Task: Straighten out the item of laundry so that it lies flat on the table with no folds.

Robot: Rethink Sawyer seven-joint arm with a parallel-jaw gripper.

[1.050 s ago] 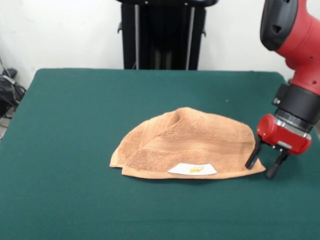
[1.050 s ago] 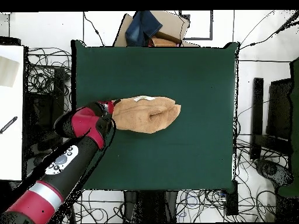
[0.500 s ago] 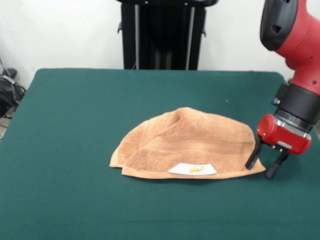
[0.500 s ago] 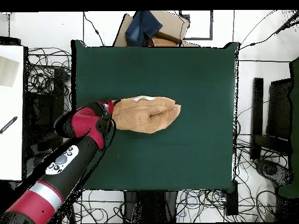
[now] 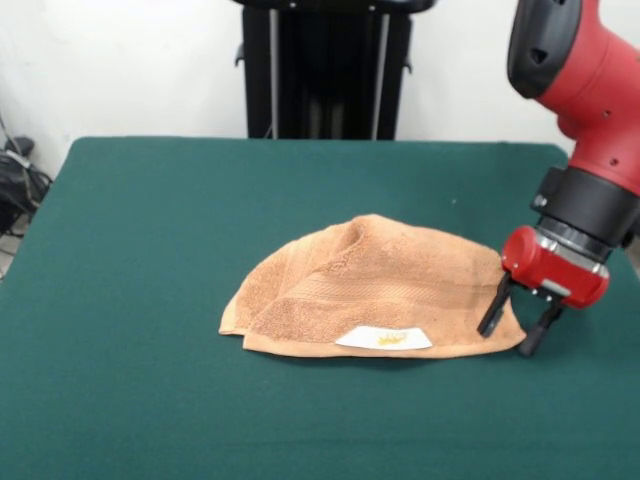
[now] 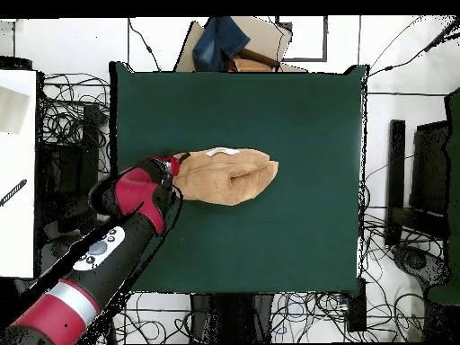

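In the front view the towel (image 5: 370,290) is seen humped and folded near the middle of the table (image 5: 150,220), its white label (image 5: 384,339) at 6 o'clock of the heap. The gripper (image 5: 512,330) is set at the towel's 4 o'clock corner, its 2 fingers (image 5: 491,308) held apart astride the edge. In the overhead view the fingers are hidden beneath the arm (image 6: 99,247), and a crease in the towel (image 6: 225,176) is shown.

Red arm (image 5: 590,90) with black joints, red wrist housing (image 5: 553,267) (two thin black jaws below)
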